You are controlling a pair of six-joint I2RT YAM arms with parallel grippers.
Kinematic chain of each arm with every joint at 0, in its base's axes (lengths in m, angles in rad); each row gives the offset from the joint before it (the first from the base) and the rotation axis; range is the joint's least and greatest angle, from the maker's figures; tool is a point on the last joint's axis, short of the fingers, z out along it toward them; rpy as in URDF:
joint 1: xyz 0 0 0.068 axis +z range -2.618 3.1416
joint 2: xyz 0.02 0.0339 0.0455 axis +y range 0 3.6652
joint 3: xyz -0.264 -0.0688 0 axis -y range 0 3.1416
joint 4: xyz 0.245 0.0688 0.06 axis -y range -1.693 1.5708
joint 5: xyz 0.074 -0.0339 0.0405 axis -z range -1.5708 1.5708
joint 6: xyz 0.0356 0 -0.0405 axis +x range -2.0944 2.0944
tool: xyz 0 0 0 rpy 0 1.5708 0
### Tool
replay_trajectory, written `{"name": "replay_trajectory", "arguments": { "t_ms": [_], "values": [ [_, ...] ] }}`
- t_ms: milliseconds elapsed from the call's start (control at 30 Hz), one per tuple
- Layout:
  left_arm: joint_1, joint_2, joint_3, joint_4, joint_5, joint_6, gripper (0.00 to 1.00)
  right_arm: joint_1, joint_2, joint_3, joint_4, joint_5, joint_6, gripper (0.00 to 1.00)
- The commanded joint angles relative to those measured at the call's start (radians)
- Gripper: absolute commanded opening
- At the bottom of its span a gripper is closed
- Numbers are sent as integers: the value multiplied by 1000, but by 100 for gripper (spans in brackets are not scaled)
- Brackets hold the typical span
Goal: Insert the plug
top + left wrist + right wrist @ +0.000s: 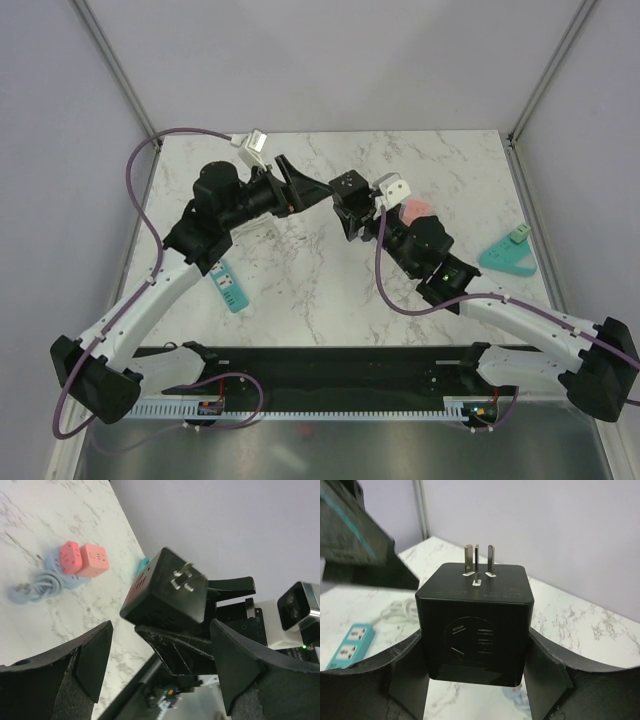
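My right hand (475, 670) grips the black cube plug (475, 615) above the far middle of the surface (320, 290), my left hand (160, 630) open beside it; I should square its prongs with the near-left teal power strip (230, 285) before pushing.

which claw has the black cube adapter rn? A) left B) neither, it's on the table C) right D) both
C: the black cube adapter is clamped between the fingers of the right claw, while the left claw stands open and empty.
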Motion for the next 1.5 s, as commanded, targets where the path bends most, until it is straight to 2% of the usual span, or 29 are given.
{"name": "replay_trajectory", "arguments": {
  "t_ms": [0, 133, 233, 400, 867, 1133, 1233, 1333, 1367, 1400, 1467],
  "values": [
    [3, -38, 87, -192, 26, 351, 85, -2, -64, 46, -246, -98, 10, 0],
    [2, -27, 142, -241, 100, 436, 86, 0, -79, 57, -352, -155, 30, 0],
    [2, 39, 212, -334, 135, 479, 86, -2, -97, 55, -342, -170, 50, 0],
    [-4, 59, 205, -344, 226, 496, 87, 0, -85, 79, -339, -181, 63, 0],
    [-52, 128, 171, -362, 209, 508, 88, -2, -76, 69, -323, -232, 99, 0],
    [-53, 165, 165, -365, 152, 513, 83, -2, -91, 53, -326, -241, 105, 0],
    [-52, 186, 168, -365, 177, 513, 73, -2, -91, 48, -322, -241, 109, 0],
    [-52, 209, 172, -364, 210, 491, 44, -2, -87, 59, -334, -250, 111, 3],
    [-52, 214, 172, -353, 226, 481, 28, -2, -82, 62, -343, -250, 114, 9],
    [-52, 218, 168, -335, 253, 444, 20, -2, -82, 62, -349, -244, 119, 25],
    [-35, 214, 124, -272, 296, 367, 2, -2, -96, 49, -345, -223, 132, 44]
  ]
}}
